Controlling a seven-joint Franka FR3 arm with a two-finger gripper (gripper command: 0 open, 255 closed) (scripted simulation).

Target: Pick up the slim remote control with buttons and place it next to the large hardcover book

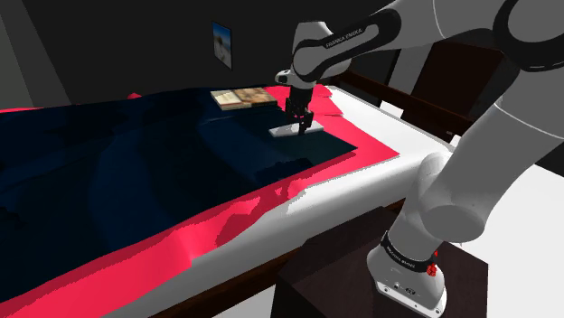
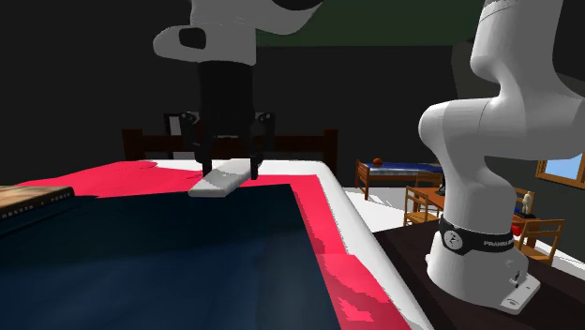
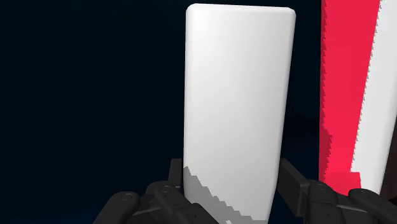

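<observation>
- Black fingers (image 3: 294, 184) of the gripper (image 2: 227, 167) clasp the plain white remote (image 3: 235, 108) by its long sides.
- In the shoulder view the remote sits just above centre, over the dark blue blanket (image 1: 136, 172).
- Up-left of it lies the book (image 1: 242, 98), apart.

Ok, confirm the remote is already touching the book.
No, the white remote is at the gripper, clearly apart from the book.

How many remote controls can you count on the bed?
1. The white remote is held over the dark blue blanket near its red edge, between the gripper's fingers, apart from the book. Others may hide behind the arm.
</observation>
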